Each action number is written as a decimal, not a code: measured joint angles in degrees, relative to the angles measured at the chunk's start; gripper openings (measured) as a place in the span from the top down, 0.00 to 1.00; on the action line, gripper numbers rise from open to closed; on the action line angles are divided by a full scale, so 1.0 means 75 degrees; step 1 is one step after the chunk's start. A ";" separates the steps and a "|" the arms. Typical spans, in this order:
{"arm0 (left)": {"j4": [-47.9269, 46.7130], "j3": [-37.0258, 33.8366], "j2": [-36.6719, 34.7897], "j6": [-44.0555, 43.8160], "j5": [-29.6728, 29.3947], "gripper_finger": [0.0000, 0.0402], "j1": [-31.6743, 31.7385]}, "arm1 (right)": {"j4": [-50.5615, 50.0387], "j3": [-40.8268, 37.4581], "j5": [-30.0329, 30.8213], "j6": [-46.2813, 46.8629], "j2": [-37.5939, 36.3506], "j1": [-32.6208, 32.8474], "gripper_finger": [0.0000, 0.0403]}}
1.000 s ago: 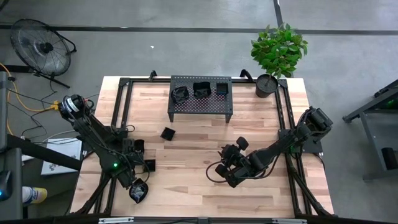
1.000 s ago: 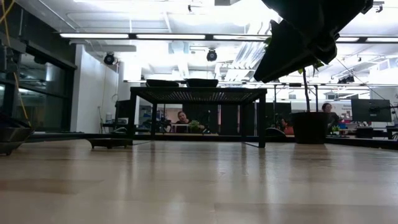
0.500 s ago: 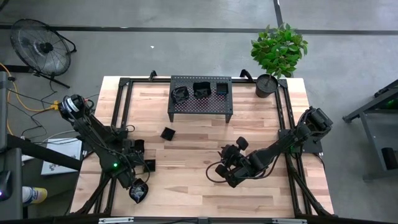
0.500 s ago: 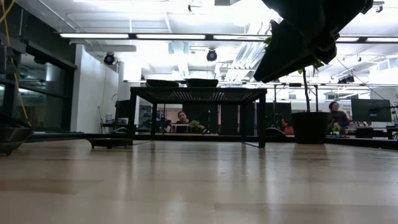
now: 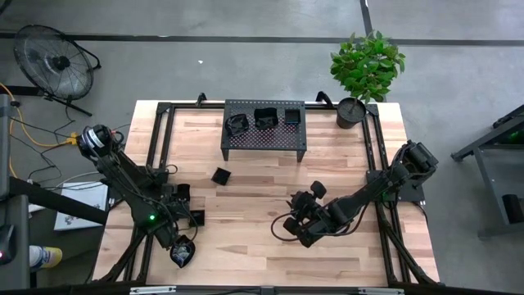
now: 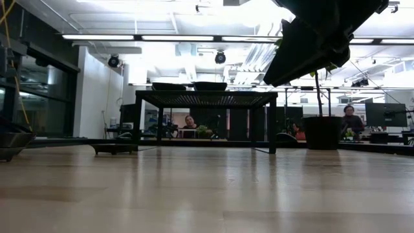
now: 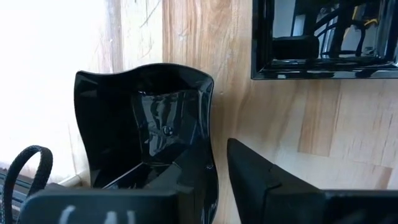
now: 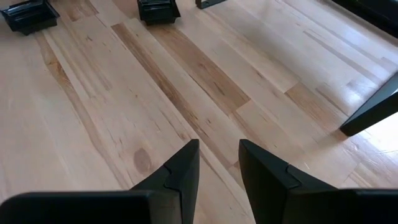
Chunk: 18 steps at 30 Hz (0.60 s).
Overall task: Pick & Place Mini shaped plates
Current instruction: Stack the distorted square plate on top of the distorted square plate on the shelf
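By the middle of the table's left side a glossy black wavy-edged mini plate (image 5: 182,251) rests on the wood, with my left gripper (image 7: 209,153) shut on its wall. A square plate (image 7: 323,37) lies to its right and nearer the front. One more square plate lies on the left half of the table. Three plates (image 5: 264,118) sit on top of the black perforated rack (image 5: 264,139). My right gripper (image 8: 219,155) hovers open over bare wood near the table's middle, nothing between its fingers. My left gripper has the wavy-edged plate's side wall (image 7: 206,134) between its fingers, one finger inside the hollow and the other finger (image 7: 255,177) outside. A thin strip of wood shows beside the outer fingertip. The fingers slant down at it, and the plate's base stays on the table.
A black plant pot (image 5: 351,112) with a green plant stands at the far right corner. Dark frame bars (image 5: 155,147) run along both table sides. In the low view the right arm (image 6: 323,32) hangs overhead; people sit in the room behind. Bare wood lies across the table's middle.
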 joint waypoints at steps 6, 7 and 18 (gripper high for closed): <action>-0.0068 0.0003 0.0000 -0.0040 0.0000 0.98 0.0000 | -0.0001 0.0000 0.0007 0.0000 -0.0001 0.0000 0.73; -0.0081 0.0003 0.0000 -0.0052 -0.0003 0.99 0.0000 | 0.0000 0.0000 0.0005 0.0000 0.0000 0.0000 0.73; -0.2011 0.1286 0.0000 0.0252 -0.0037 1.00 0.0000 | -0.0514 0.0000 0.0026 0.0138 -0.0002 0.0096 0.73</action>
